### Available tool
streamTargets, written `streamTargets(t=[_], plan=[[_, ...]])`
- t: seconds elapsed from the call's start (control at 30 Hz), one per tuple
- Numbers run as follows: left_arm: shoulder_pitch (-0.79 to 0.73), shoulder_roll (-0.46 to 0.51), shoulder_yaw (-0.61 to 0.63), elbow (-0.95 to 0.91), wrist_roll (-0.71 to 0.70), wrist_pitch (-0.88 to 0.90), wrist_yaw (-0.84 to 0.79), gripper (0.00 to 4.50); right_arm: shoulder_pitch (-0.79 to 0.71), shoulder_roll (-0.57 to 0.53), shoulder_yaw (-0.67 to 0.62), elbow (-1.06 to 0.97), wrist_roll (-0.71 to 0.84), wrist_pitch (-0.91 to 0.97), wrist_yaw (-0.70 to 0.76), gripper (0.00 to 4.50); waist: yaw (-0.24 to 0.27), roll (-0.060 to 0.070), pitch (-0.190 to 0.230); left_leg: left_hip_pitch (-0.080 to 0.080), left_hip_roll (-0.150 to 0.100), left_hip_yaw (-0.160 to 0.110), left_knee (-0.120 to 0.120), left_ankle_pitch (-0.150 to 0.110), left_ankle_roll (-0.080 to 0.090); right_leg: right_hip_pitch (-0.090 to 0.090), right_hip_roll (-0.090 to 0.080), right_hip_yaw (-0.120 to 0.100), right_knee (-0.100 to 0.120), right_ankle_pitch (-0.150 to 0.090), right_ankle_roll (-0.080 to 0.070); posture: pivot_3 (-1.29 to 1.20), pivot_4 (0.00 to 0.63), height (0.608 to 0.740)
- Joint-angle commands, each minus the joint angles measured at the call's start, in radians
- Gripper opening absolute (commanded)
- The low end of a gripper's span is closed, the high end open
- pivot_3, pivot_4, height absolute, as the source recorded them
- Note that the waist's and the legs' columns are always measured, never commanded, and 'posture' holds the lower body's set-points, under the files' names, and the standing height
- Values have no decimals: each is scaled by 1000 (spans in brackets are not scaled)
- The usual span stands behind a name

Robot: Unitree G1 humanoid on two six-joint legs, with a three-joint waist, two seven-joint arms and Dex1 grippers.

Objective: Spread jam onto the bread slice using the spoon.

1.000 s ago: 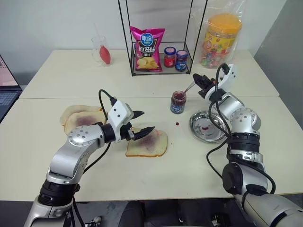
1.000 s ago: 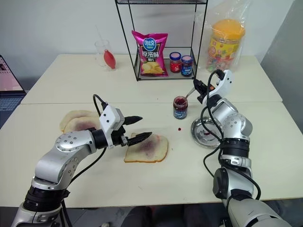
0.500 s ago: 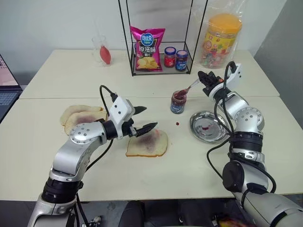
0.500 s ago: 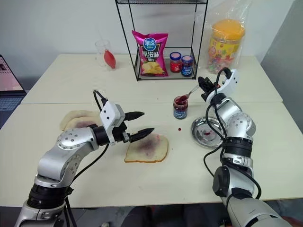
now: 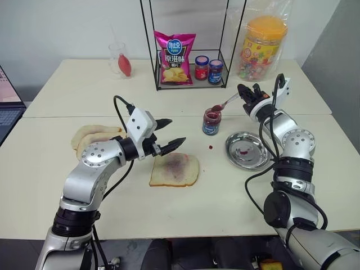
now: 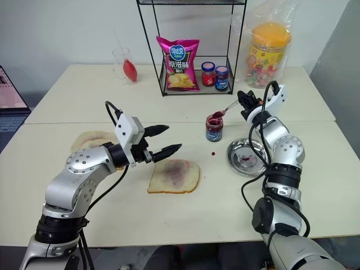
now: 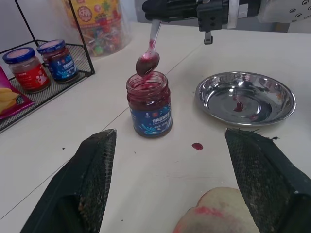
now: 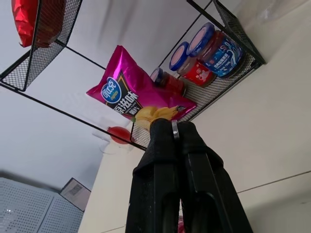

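Right gripper (image 5: 246,93) clenched on spoon (image 7: 148,54), loaded bowl just above jam (image 7: 149,103). Left gripper (image 6: 159,140) released above bread (image 6: 174,176). Recommend level carry to avoid drips.

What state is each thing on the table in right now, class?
jam jar: open, lid off, upright.
spoon: loaded with jam, held just above the jar.
right pincer: shut on the spoon.
left pincer: open, empty.
bread slice: flat, faintly smeared.
steel dish: jam-spotted.
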Motion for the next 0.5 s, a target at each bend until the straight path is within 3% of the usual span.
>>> streamTargets(t=[0.03, 0.23, 0.5], plan=[[-18, 6, 11, -12, -6, -25, -11, 3702, -33, -4, -4, -16, 36, -9, 19, 18, 0, 0, 0, 0, 0, 0, 0, 0, 0, 0, 0, 0, 0, 0, 0, 0, 150, 740], [9, 35, 38, -41, -33, -20, -44, 3702, -35, 1, 30, -113, 97, 53, 46, 18, 0, 0, 0, 0, 0, 0, 0, 0, 0, 0, 0, 0, 0, 0, 0, 0, 150, 740], [172, 189, 183, -128, -110, 8, -124, 3702, 41, 63, 167, -370, 204, 207, 30, 18, -20, 0, 0, 1, 1, 0, -10, 0, 0, -4, 0, 0, -1, -1, -1, 0, 150, 740]])
